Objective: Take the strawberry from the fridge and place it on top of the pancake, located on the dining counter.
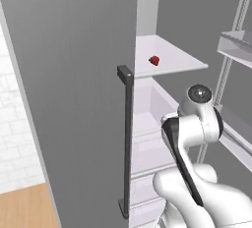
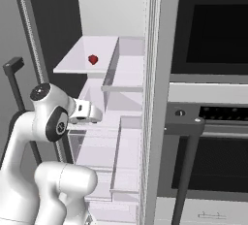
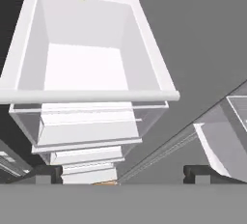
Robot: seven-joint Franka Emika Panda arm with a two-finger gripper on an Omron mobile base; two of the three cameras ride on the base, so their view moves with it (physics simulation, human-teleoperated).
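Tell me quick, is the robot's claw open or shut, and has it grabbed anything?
Gripper: open and holding nothing. The strawberry lies on its fridge shelf.

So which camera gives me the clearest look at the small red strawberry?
The left base view: the small red strawberry sits unobstructed on a white fridge shelf. The right base view shows it about the same size.

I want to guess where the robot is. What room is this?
Most likely a kitchen. There's an open fridge with a strawberry on a white shelf, and a dark-glass oven right beside it.
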